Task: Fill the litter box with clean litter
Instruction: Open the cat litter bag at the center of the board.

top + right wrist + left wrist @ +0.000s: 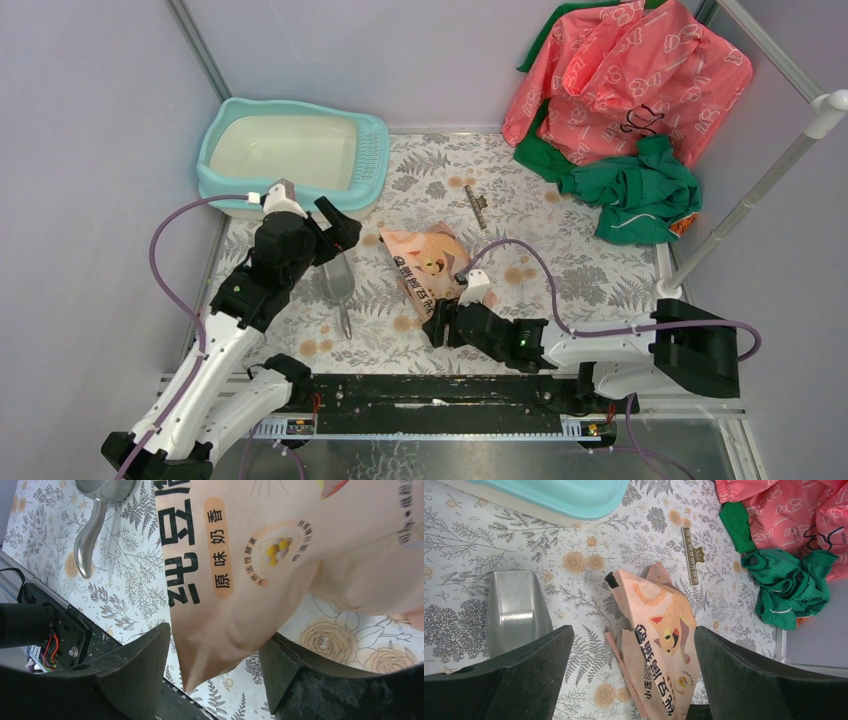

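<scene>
Left end effector (335, 228) wide, empty, above scoop (338, 285); litter box (372, 150) just beyond, closest to this one. Right end effector (438, 325) is closing on litter bag (425, 262) at near end; bag lies lengthwise away from me, box far-left of it.

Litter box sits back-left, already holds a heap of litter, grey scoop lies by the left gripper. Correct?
One error: the top view shows the litter box with its pan bare, no heap in it yet. It does sit back-left, and the grey scoop lies by the left gripper.
</scene>
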Available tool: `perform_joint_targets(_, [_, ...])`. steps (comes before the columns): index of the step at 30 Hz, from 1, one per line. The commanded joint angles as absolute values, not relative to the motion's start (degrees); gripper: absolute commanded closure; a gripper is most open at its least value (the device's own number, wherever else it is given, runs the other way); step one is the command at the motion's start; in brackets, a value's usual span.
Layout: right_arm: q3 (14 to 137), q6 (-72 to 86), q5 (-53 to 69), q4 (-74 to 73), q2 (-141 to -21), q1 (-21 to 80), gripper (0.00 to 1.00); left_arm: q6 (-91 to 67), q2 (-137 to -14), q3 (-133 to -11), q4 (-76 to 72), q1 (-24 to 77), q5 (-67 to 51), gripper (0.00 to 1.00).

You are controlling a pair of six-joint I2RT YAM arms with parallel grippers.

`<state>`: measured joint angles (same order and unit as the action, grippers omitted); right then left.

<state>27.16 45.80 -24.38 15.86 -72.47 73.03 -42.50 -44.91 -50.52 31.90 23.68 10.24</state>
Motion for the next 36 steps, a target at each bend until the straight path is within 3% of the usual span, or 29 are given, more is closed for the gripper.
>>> perform_joint_targets(1, [28.4,50.2,-29.8,23.2,-75.1,75.0,0.31,-42.4,-43.9,-49.3,28.2,23.4,9.7,0.01])
perform_joint_targets(5, [30.2,51.6,-32.2,23.4,-77.2,76.2,0.51,-42.5,-43.7,-48.5,27.8,23.4,9.6,0.01])
perform_joint_targets(10, [32.1,52.0,-37.1,20.6,-75.6,77.4,0.58,-42.5,-43.7,-47.9,27.3,23.3,9.4,0.01])
perform_joint_targets(15, [37.9,48.8,-41.7,11.9,-73.9,77.4,0.57,-42.3,-43.7,-47.7,27.1,23.2,8.9,0.01])
perform_joint_targets(19, [40.6,46.3,-43.9,8.4,-71.1,77.4,0.9,-42.1,-43.6,-48.0,27.2,23.1,8.5,0.01])
perform_joint_targets(22, [41.9,44.7,-44.4,5.2,-67.5,76.4,0.97,-41.9,-43.5,-48.2,27.5,23.0,8.4,0.01])
perform_joint_targets(28, [42.9,39.8,-28.1,1.8,-59.2,64.5,1.0,-42.2,-43.4,-47.8,27.1,23.0,7.2,0.01])
perform_joint_targets(36, [52.3,31.7,-1.6,-8.9,-58.9,47.4,1.0,-41.9,-46.8,-45.5,23.2,23.0,3.7,0.01])
